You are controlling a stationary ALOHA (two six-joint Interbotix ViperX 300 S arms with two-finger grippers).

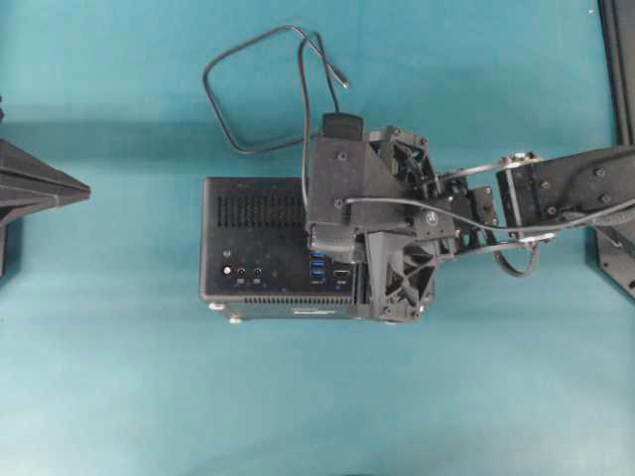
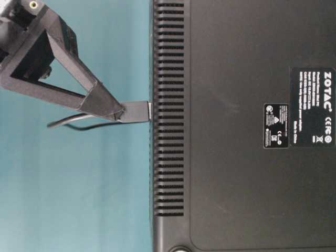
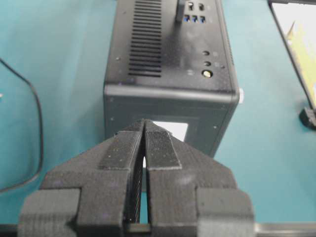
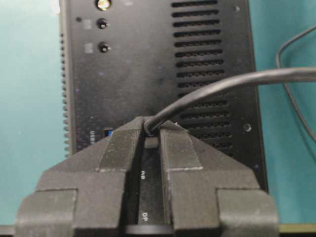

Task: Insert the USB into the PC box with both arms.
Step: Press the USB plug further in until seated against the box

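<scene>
Right gripper [image 4: 152,129] fills the wrist view: its two fingers [image 4: 121,148] are pinched together on the USB [image 4: 217,84] right at the plug end, w/ the thin dark cable coming up out from between the tips and curving off to the right. Just past the tips lies the PC box [image 4: 148,64], its vent slots beyond and to the right of the fingers, two small round jacks and a round button farther out to the left. A sliver of blue port shows just left of the left finger.

Table-level view: the gripper tip holds the small rectangular plug [image 2: 135,112], plug end touching the box's slotted edge; how deep it sits can't be told. Cable trails back under the fingers.

Overhead: right arm [image 1: 556,198] reaches in from the right over the box's right end, cable looping loosely on the teal table [image 1: 119,397] behind the box, well beyond the fingers.

Left gripper [image 3: 144,129] has fingers [image 3: 160,148] closed together w/ nothing between them. It's near the short end of the box, not touching it. From there the blue ports and a dark plug standing among them show at the far end of the box top. Cable lies on the table to the left of these fingers.
</scene>
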